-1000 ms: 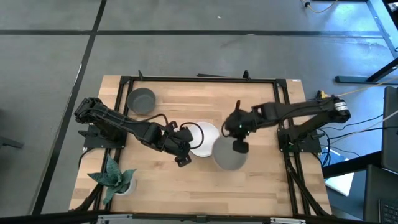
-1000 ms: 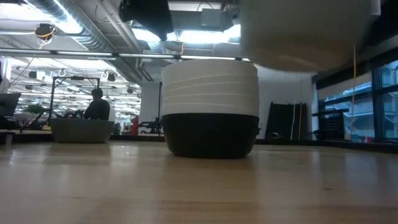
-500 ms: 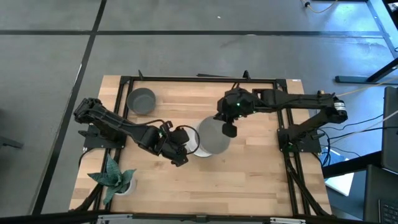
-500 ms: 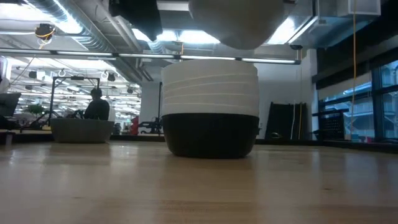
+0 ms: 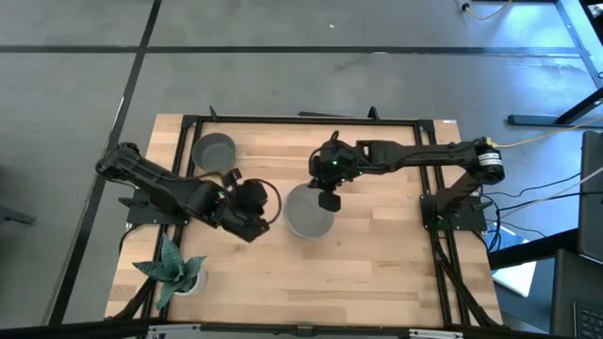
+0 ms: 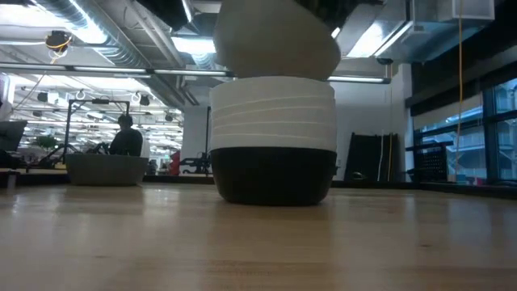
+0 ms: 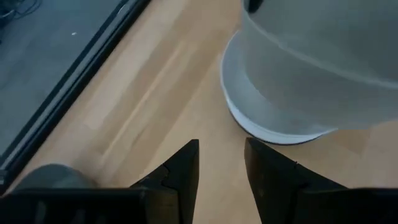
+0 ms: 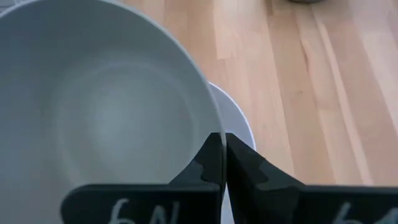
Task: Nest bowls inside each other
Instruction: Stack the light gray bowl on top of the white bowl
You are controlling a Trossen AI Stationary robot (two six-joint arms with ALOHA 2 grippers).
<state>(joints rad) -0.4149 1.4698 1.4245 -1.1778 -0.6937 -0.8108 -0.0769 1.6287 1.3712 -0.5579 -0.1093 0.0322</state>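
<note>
Right end effector (image 5: 326, 200): clenched on the rim of a grey bowl (image 5: 306, 211); in the right wrist view the two fingers are seen pinched together across the rim, one inside, one outside.

Carried bowl is held above the stack of nested bowls (image 6: 272, 137), white ones over a black one at the base, standing mid-desk (image 5: 377, 273). In the low view its underside sits at or just above the stack's top rim; contact cannot be told. It appears tilted and shifted a little off the stack's centre, with a white rim showing past its edge in both wrist views.

Relation that matters: stack lies straight below the held bowl, so the coming move is judged to be a short vertical lowering, with slight centring and levelling needed first.

Left end effector (image 5: 252, 218): released, fingers apart, nothing held, beside the stack on its left.

Second grey bowl (image 5: 214, 151) stands alone near the desk's far left corner, nearer the left arm.
</note>
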